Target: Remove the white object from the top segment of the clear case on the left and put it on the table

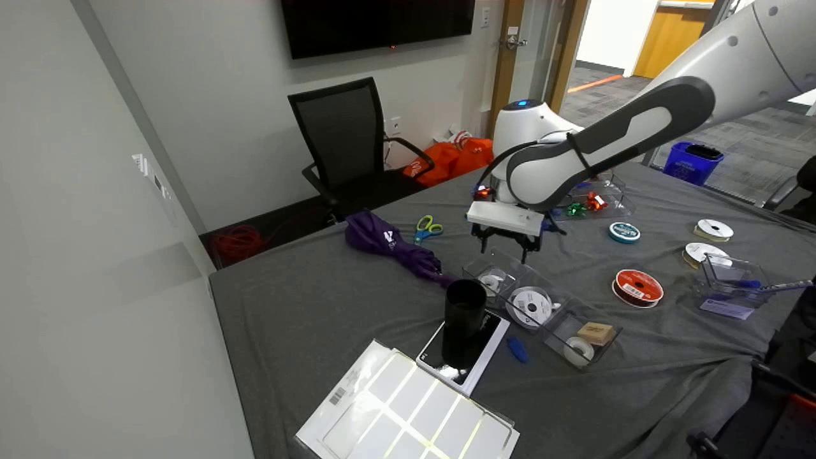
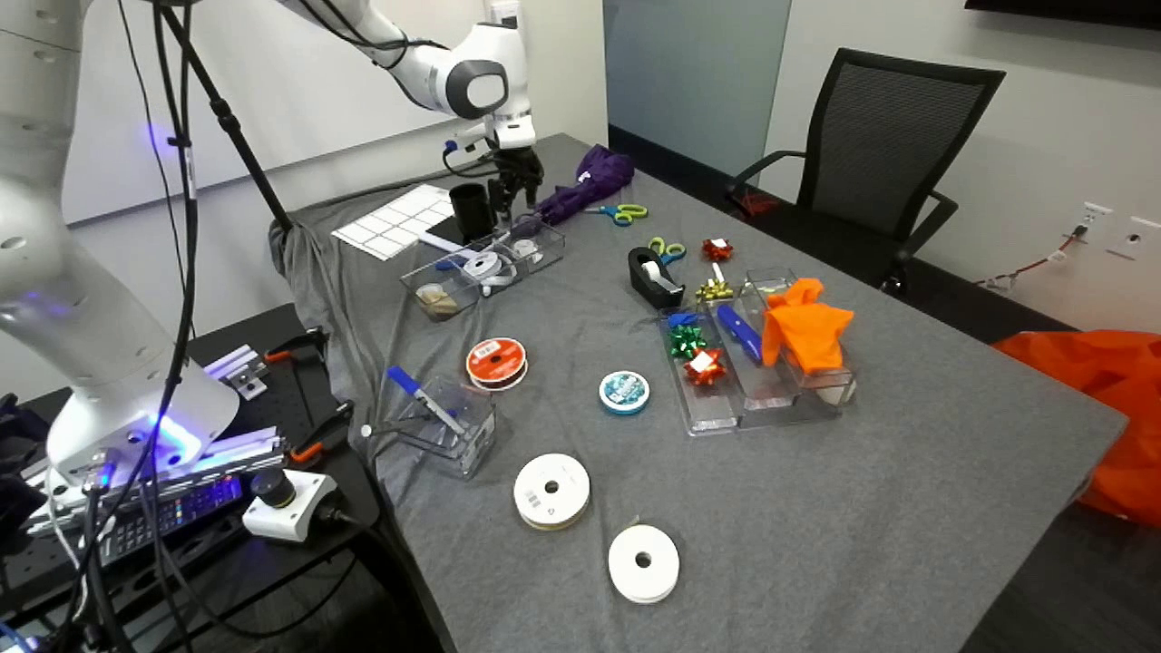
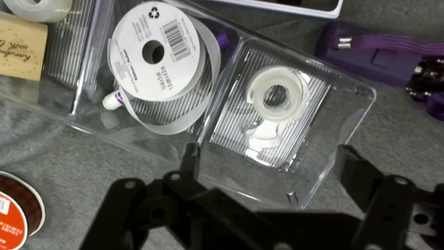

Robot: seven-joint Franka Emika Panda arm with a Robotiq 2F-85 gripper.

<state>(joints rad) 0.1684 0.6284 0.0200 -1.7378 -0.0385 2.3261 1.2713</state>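
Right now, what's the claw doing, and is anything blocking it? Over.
Claw open, empty, by the clear case. White tape roll inside end compartment, ungripped. Nothing covers it; black cup stands near the case.

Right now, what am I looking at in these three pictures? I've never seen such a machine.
The long white thing is a robot arm, ending in a black two-fingered gripper. Two pictures come from cameras standing away from it; the close-up comes from its wrist camera, showing a clear case with a white tape roll in one end section. The grey-covered table also bears a purple umbrella, scissors and a red ribbon spool. The gripper stands open near the tape's section, holding nothing.
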